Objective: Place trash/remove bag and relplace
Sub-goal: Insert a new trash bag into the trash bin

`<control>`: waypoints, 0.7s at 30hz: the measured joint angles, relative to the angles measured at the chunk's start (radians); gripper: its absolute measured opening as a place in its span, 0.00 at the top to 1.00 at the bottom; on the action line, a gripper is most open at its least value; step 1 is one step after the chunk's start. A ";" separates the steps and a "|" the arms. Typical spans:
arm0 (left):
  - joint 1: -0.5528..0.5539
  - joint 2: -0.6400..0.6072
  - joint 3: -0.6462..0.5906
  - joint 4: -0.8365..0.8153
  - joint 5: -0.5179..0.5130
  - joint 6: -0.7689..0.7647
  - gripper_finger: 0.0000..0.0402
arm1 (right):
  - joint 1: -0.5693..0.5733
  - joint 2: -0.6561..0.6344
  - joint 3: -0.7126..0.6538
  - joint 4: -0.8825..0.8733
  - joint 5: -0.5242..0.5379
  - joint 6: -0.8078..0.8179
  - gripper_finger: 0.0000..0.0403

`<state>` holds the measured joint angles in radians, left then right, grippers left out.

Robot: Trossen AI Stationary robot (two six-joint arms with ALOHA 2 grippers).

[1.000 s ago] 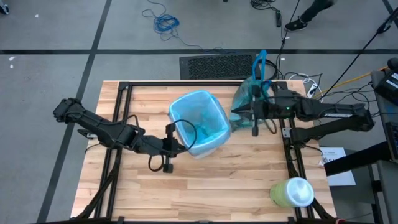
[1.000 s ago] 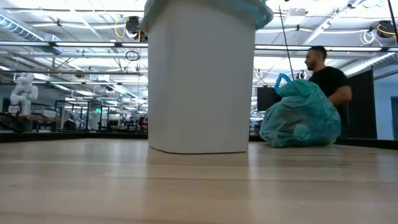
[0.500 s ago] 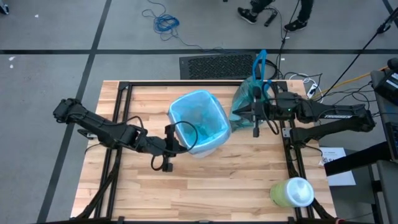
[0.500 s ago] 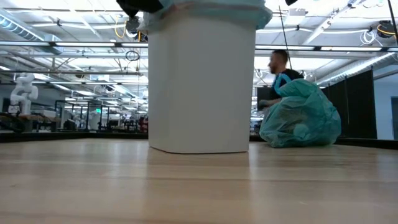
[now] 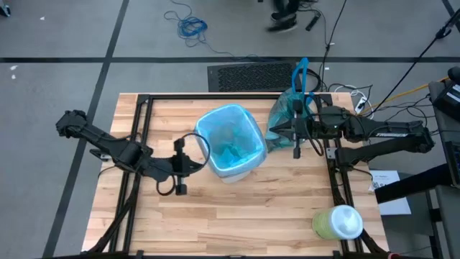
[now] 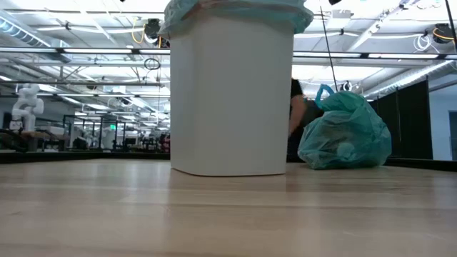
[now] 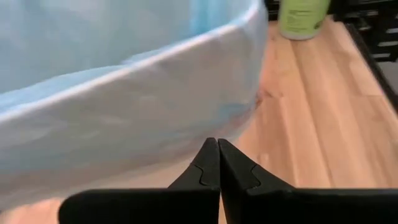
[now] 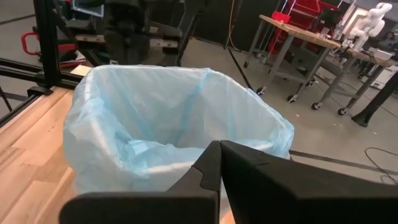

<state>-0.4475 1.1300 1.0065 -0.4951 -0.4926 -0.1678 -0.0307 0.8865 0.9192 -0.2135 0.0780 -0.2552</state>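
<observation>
Sky-blue replacement bag (image 5: 230,140) lines the white bin (image 6: 232,93) at the middle of the wooden worktop (image 5: 237,223), its edge folded over the rim. The filled teal-green bag (image 6: 345,132), blue loop handles (image 5: 300,75) standing up, sits on the worktop's far right edge, apart from the bin. The left claw (image 5: 201,152) is just beside the bin's left wall, fingers pressed together and holding nothing. The right claw (image 5: 272,134) hangs between the bin and the teal bag, likewise closed and empty. A pale-green container (image 5: 336,221) with a white top lies near the front right corner. A person (image 6: 296,118) shows partly behind the bin.
</observation>
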 joint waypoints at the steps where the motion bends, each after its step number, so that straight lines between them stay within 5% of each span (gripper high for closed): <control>1: -0.008 -0.010 0.000 -0.014 -0.026 -0.005 1.00 | 0.000 -0.004 0.000 -0.004 0.000 -0.004 1.00; 9: -0.058 -0.107 -0.076 -0.033 -0.294 -0.061 1.00 | -0.006 -0.107 -0.008 -0.041 0.000 -0.040 1.00; 15: 0.038 -0.225 -0.296 0.248 -0.307 -0.018 1.00 | -0.010 -0.140 -0.074 -0.043 0.002 -0.017 1.00; 21: 0.183 -0.273 -0.415 0.484 -0.203 0.073 1.00 | -0.010 -0.140 -0.109 0.015 0.003 -0.014 1.00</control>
<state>-0.2642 0.8568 0.5916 -0.0114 -0.6959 -0.0948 -0.0402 0.7469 0.8107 -0.1988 0.0807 -0.2688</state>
